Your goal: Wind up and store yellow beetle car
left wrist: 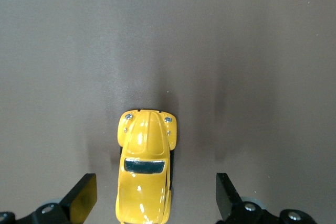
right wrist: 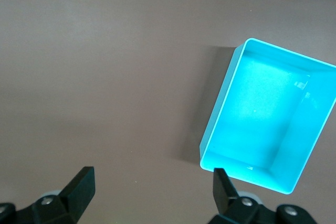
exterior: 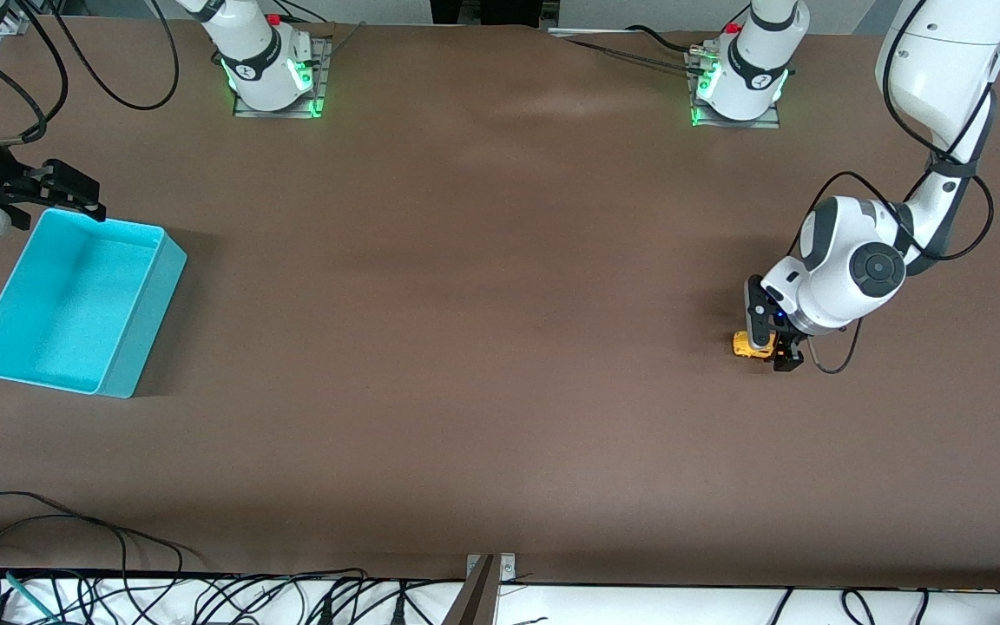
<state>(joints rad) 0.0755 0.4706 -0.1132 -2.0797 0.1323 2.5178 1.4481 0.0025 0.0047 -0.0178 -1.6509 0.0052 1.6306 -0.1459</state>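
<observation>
Fingers (left wrist: pixel 81 196) of the left gripper (exterior: pixel 773 343) stand spread wide, low over the table (exterior: pixel 483 347) toward the left arm's end. Between them, touching neither, sits the yellow beetle car (left wrist: pixel 146 169) on its wheels. Right gripper (exterior: pixel 66 187), likewise spread and holding nothing, waits above the rim of the turquoise bin (exterior: pixel 140 321), well apart from the car.
</observation>
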